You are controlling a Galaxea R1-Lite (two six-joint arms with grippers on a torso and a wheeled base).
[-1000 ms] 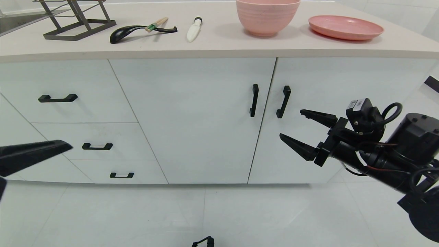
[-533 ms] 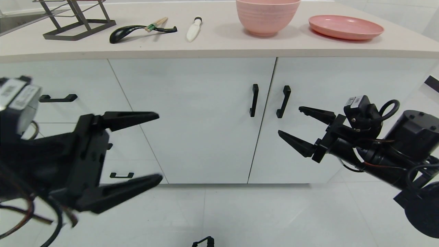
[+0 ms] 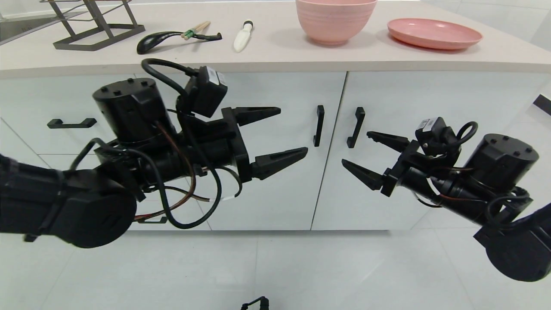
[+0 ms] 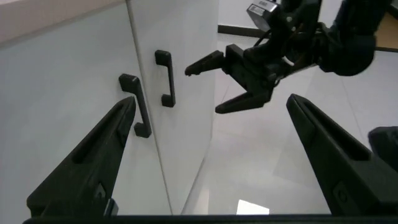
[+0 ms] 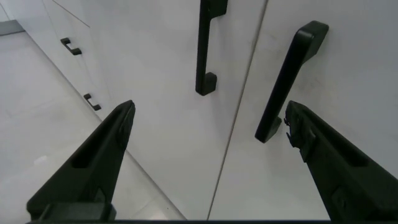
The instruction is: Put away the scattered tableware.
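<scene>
On the counter (image 3: 275,60) lie a black spoon (image 3: 148,43), chopsticks (image 3: 196,30) and a white-sheathed knife (image 3: 243,36), with a pink bowl (image 3: 335,19) and a pink plate (image 3: 434,33) to their right. Both grippers hang below the counter edge, in front of the white cabinet doors. My left gripper (image 3: 292,130) is open and holds nothing; it sits just left of the left door handle (image 3: 318,125). Open and holding nothing too, my right gripper (image 3: 355,148) hovers by the right door handle (image 3: 355,127). The two door handles (image 5: 208,46) (image 5: 289,81) stand close ahead in the right wrist view.
A dark wire rack (image 3: 92,21) stands at the counter's far left beside a sink corner (image 3: 17,28). Drawers with black handles (image 3: 71,123) fill the lower left. Tiled floor (image 3: 275,267) spreads open below. The two grippers face each other across a narrow gap.
My left arm has swung in from the left to the middle, in front of the cabinet doors. My right gripper has drifted slightly left and up. Both stay open.
</scene>
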